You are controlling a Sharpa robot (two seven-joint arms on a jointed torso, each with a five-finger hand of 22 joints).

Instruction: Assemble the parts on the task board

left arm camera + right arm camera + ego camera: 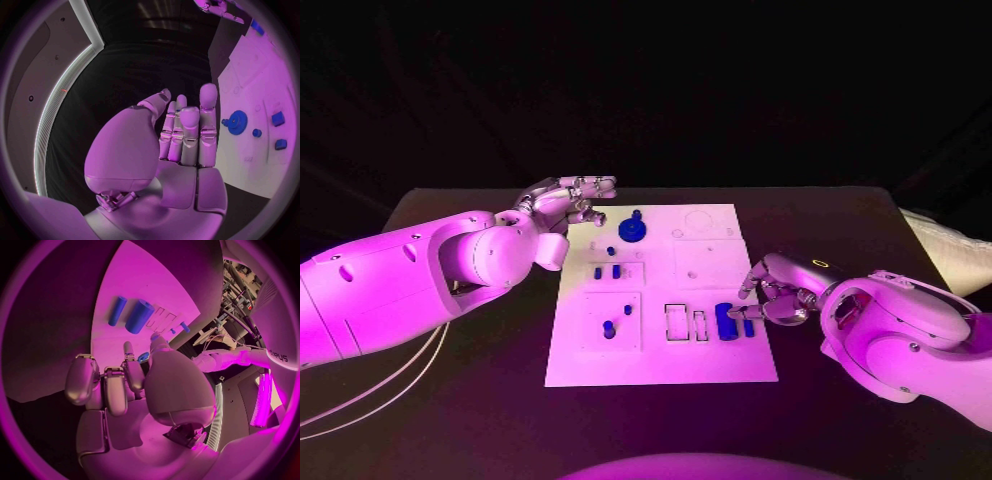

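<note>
The white task board [661,352] lies mid-table. A blue gear [633,230] stands near its far edge, also seen as the gear [237,121] in the left wrist view. Small blue pegs [607,271] stand further down the board, and two blue cylinders [728,320] lie near its right edge. My left hand [568,205] hovers at the board's far left corner, fingers [187,130] straight and apart, holding nothing. My right hand [775,292] is at the board's right edge beside the cylinders [139,316], fingers curled. A small blue part [145,356] shows between its thumb and a finger, but lies on the board beyond.
The black table [848,215] surrounds the board, with bare room on both sides. Empty rectangular slots [678,322] lie next to the cylinders. White cables [372,395] hang below my left arm at the table's left front.
</note>
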